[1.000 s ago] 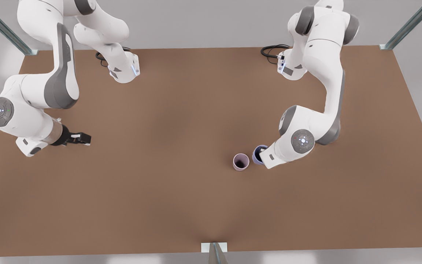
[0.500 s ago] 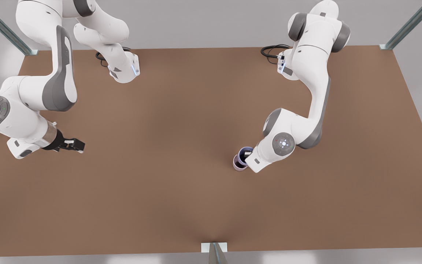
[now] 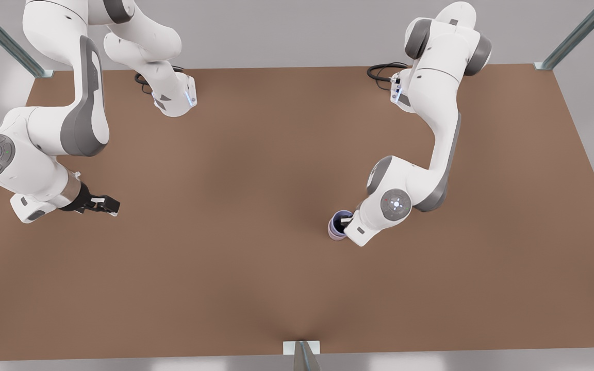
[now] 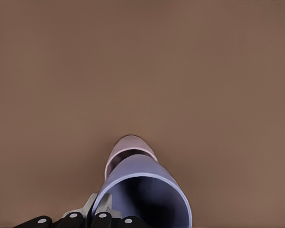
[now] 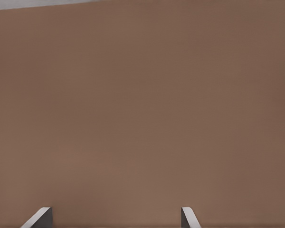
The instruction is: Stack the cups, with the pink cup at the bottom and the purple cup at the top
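Purple cup: the purple cup (image 3: pixel 339 220) sits over the pink cup (image 3: pixel 334 235), its mouth up; in the left wrist view the purple cup (image 4: pixel 145 190) hides all but a slice of the pink cup's rim (image 4: pixel 128 147) beyond it.
Pink cup: upright on the counter (image 3: pixel 256 268), its pale wall peeking out under the purple cup on the side toward the front view's left.
Left pincer: the left pincer (image 3: pixel 348 222) is right at the purple cup, on the side toward the front view's right; in the left wrist view its fingers (image 4: pixel 102 209) clamp the cup's near wall, so it is grasping the purple cup.
Right pincer: the right pincer (image 3: pixel 106 205) hangs well apart from the pink cup, far toward the front view's left; this arm waits. In the right wrist view its two fingertips (image 5: pixel 40 216) stand wide apart over bare counter (image 5: pixel 142 118), so it is released.
Change from a second ago: the purple cup then stood just beside the pink cup, toward the front view's right, with the pink cup's dark inside in plain sight; now it covers that opening.
Change from half a second ago: the purple cup was already over the pink cup; since then the left arm's wrist has shifted slightly, and the right pincer has barely moved.
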`<state>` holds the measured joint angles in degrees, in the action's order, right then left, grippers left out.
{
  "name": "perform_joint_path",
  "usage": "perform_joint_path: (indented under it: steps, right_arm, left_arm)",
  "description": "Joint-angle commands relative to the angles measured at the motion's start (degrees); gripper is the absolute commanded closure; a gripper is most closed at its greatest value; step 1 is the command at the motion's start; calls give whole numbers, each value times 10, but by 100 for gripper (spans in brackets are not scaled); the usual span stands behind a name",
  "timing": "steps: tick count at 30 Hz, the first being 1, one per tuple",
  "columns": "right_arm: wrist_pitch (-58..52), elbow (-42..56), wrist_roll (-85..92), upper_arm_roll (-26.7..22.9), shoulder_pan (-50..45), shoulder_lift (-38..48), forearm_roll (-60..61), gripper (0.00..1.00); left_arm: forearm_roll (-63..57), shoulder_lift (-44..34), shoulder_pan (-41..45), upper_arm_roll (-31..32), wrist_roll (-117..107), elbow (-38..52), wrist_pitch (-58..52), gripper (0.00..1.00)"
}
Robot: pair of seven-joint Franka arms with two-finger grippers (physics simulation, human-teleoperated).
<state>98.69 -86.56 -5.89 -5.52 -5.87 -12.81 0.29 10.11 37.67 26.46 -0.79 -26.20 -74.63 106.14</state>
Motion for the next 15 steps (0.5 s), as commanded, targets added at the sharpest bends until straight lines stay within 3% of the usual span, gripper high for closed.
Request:
perform_joint_path:
  steps: [1, 15]
  right_arm:
    - [2, 1, -8, -2, 1, 1, 0, 0]
    - [3, 1, -11, 0, -2, 1, -1, 0]
  left_arm:
    - [2, 0, 0, 0, -49, -2, 2, 79]
    - [-4, 16, -2, -1, -47, -2, 14, 79]
